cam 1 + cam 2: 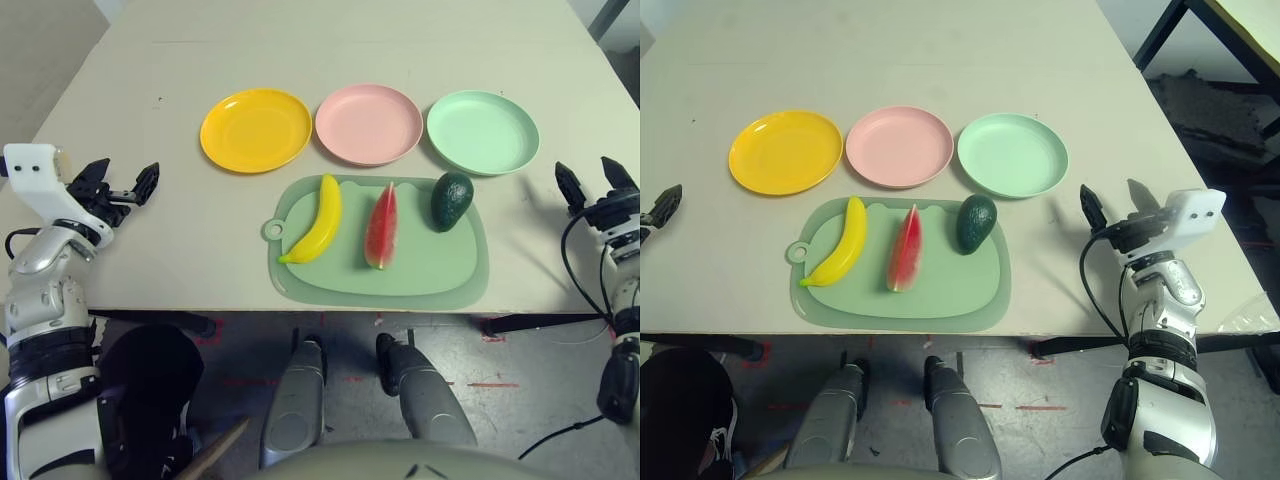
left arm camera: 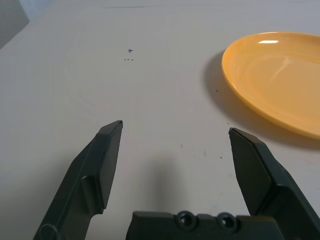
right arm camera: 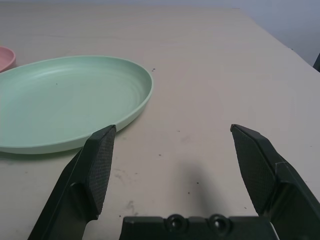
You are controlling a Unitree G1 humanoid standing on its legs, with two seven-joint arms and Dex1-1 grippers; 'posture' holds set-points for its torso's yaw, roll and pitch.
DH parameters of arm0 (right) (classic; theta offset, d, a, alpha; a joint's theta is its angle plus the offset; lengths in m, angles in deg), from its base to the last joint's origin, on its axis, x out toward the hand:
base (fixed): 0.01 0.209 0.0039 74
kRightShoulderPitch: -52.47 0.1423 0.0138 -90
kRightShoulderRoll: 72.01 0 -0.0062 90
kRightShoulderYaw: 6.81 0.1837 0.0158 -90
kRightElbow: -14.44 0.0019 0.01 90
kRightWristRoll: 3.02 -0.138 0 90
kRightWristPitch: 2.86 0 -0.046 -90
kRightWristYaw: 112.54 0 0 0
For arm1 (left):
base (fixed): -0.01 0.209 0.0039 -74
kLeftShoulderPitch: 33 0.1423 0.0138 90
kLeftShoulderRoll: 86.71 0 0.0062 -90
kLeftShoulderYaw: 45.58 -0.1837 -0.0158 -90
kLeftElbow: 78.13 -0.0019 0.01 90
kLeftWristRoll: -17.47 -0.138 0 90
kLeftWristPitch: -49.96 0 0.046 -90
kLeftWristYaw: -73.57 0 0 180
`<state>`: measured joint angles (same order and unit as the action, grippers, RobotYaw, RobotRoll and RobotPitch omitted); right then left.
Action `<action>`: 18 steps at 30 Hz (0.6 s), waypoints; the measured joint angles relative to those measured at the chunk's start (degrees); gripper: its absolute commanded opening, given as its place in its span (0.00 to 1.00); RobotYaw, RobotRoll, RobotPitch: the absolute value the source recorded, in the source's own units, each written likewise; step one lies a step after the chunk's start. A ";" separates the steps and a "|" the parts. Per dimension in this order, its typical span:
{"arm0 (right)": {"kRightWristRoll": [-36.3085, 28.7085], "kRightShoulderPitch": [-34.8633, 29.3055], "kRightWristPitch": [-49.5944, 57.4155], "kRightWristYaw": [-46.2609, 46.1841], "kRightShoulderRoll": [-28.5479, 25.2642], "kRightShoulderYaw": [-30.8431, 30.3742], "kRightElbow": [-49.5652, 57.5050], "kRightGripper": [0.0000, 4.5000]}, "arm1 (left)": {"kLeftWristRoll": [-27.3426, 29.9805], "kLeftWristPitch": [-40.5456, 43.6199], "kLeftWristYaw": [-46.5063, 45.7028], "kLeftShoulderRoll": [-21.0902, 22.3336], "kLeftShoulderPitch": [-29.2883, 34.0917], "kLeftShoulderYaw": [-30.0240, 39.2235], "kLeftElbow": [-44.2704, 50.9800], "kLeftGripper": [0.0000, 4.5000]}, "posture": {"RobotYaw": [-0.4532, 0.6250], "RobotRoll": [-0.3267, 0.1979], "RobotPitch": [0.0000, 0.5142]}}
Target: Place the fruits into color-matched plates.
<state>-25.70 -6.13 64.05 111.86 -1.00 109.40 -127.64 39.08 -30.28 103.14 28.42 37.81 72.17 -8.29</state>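
Note:
Three fruits lie side by side on a pale green cutting mat: a yellow banana, a red watermelon wedge and a dark green avocado. Behind the mat stand a yellow plate, a pink plate and a mint green plate, all bare. My left gripper hovers open over the table's left side, with the yellow plate ahead of it. My right gripper is open at the right, near the mint green plate. Both hold nothing.
The table's front edge runs just below the mat. Black cables hang beside my right arm. Bare tabletop lies between each gripper and the mat.

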 measured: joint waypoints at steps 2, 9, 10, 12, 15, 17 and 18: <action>0.00 0.00 -0.01 0.00 0.00 0.00 0.00 1.00 | 0.00 -0.04 0.00 -0.03 0.00 0.00 -0.01 0.96 | 0.43 0.62 0.54; 0.00 0.38 -0.02 0.01 -0.01 0.00 -0.10 1.00 | 0.00 -0.35 0.03 0.00 -1.05 0.00 -0.61 0.96 | 0.42 0.62 0.54; 0.00 0.44 -0.02 0.01 -0.01 0.00 -0.10 1.00 | -0.01 -0.39 0.05 0.00 -1.15 0.00 -0.66 0.96 | 0.42 0.62 0.54; 0.00 0.46 -0.02 0.07 -0.02 0.00 -0.10 1.00 | 0.00 -0.40 0.18 0.00 -1.19 0.00 -0.81 0.96 | 0.42 0.62 0.54; -0.09 0.38 -0.01 0.41 -0.12 0.00 -0.03 1.00 | 0.08 -0.40 1.35 0.09 -1.19 0.00 -1.08 0.96 | 0.42 0.62 0.55; -0.46 -0.17 0.17 1.37 -0.39 0.02 0.53 1.00 | 1.04 -0.27 4.65 0.69 -1.18 -0.14 -1.11 0.96 | 0.43 0.62 0.55; -0.77 -0.45 0.38 1.95 -0.59 0.04 1.00 1.00 | 1.76 -0.12 6.93 1.13 -1.17 -0.20 -1.04 0.96 | 0.43 0.62 0.55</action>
<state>-26.47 -6.58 64.44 113.81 -1.59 109.45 -126.64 40.83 -30.40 110.08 29.55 36.64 71.97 -9.33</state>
